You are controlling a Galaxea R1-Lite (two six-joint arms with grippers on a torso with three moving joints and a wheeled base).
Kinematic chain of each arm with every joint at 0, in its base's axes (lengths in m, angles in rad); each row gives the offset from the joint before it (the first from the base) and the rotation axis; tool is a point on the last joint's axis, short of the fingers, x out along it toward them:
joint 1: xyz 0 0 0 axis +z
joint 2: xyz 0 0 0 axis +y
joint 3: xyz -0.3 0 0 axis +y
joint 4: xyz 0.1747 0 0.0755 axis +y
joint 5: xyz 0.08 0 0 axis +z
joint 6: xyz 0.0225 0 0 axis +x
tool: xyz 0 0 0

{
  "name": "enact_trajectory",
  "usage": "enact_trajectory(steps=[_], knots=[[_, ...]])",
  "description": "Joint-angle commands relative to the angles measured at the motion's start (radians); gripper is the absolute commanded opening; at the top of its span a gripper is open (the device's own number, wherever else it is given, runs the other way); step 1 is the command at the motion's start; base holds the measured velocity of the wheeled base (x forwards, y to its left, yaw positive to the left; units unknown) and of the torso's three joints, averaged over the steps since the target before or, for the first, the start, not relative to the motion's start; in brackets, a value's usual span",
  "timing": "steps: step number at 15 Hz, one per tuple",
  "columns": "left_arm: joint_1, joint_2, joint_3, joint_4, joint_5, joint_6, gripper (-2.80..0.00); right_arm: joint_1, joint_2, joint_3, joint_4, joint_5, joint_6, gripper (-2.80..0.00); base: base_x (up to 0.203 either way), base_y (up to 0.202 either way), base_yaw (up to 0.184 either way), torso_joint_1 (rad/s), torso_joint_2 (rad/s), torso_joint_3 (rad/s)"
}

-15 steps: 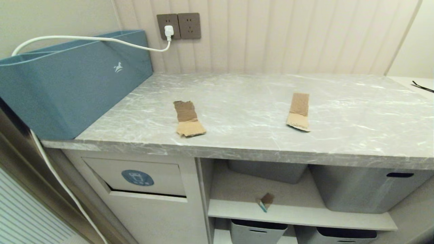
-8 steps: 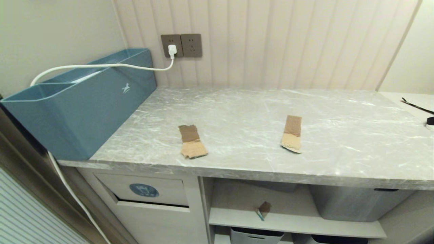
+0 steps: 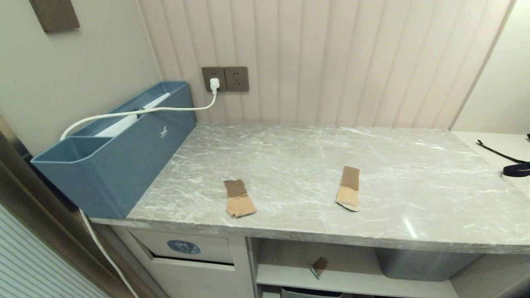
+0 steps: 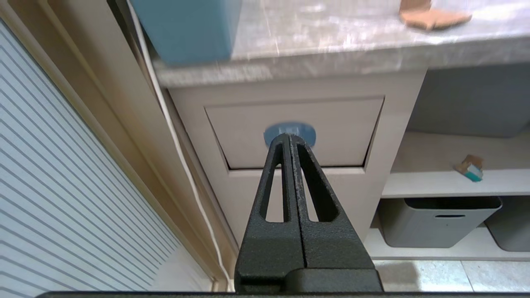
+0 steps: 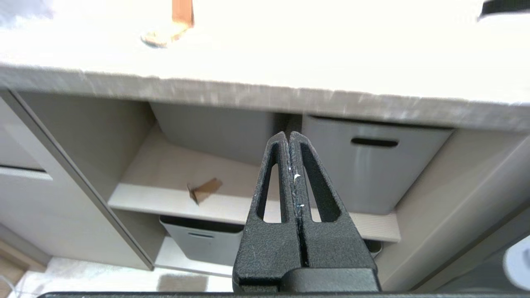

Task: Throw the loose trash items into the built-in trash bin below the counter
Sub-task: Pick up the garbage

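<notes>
Nothing is being gripped: the left gripper (image 4: 289, 138) and the right gripper (image 5: 288, 136) are both being held clenched and empty, low in front of the cabinet, judged a parked pose. Straight ahead of the left gripper, the built-in trash bin (image 4: 296, 132) is being faced, its flap closed under the counter (image 3: 290, 165). Above both tools, two bent cardboard scraps (image 3: 239, 203) (image 3: 348, 194) are lying well apart on the slab. Ahead of the right gripper, a tiny teal-edged scrap (image 5: 203, 190) is lying on the open shelf (image 5: 174, 203).

Home utility nook, marble counter (image 3: 290, 165), storage tubs (image 4: 434, 221) (shelved below), wall sockets (image 3: 225, 78)
</notes>
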Motion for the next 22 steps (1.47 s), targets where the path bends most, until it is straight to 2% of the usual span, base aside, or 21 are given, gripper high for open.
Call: enact_trajectory(steps=[1, 3, 5, 7, 10, 13, 15, 17, 18, 22], knots=[[0.000, 0.000, 0.000, 0.000, -0.001, 0.003, -2.80, 0.000, -0.002, 0.000, 0.000, 0.000, -0.001, -2.80, 0.000, 0.000, 0.000, 0.276, -0.60, -0.318], [0.000, 0.000, -0.013, -0.021, 0.000, 0.002, -2.80, 0.000, -0.002, 0.000, 0.000, 0.000, -0.001, -2.80, 0.000, 0.000, 0.000, 0.282, -0.61, -0.316], [0.000, 0.029, -0.118, -0.012, -0.013, 0.001, -2.80, 0.000, -0.002, 0.000, 0.000, 0.000, -0.002, -2.80, 0.000, 0.000, 0.000, 0.181, -0.41, -0.190], [-0.004, 0.144, -0.224, 0.003, -0.055, -0.009, -2.80, 0.000, -0.002, 0.000, 0.000, 0.000, -0.001, -2.80, 0.000, 0.000, 0.000, 0.009, -0.01, -0.016], [-0.019, 0.488, -0.427, 0.010, -0.196, -0.105, -2.80, 0.000, -0.002, 0.000, 0.000, 0.002, -0.002, -2.80, 0.000, 0.000, 0.000, 0.000, 0.00, 0.000], [-0.040, 0.820, -0.593, 0.012, -0.419, -0.268, -2.80, 0.000, -0.002, 0.000, 0.000, 0.000, -0.001, -2.80, 0.000, 0.000, 0.000, 0.000, 0.00, 0.000], [-0.056, 0.997, -0.645, 0.011, -0.497, -0.325, -2.80, 0.000, -0.002, 0.000, 0.000, 0.000, -0.001, -2.80, 0.000, 0.000, 0.000, 0.000, 0.00, 0.000], [-0.067, 1.167, -0.666, -0.005, -0.533, -0.343, -2.80, 0.000, -0.002, 0.000, 0.000, 0.000, -0.001, -2.80, 0.000, 0.000, 0.000, 0.000, 0.00, 0.000], [-0.071, 1.251, -0.669, -0.032, -0.542, -0.338, 0.00, 0.000, -0.002, 0.000, 0.000, 0.000, -0.001, -2.80, 0.000, 0.000, 0.000, 0.000, 0.00, 0.000], [-0.087, 1.502, -0.671, -0.178, -0.563, -0.270, 0.00, 0.000, -0.002, 0.000, 0.000, 0.000, -0.001, -2.80, 0.000, 0.000, 0.000, 0.000, 0.00, 0.000]])
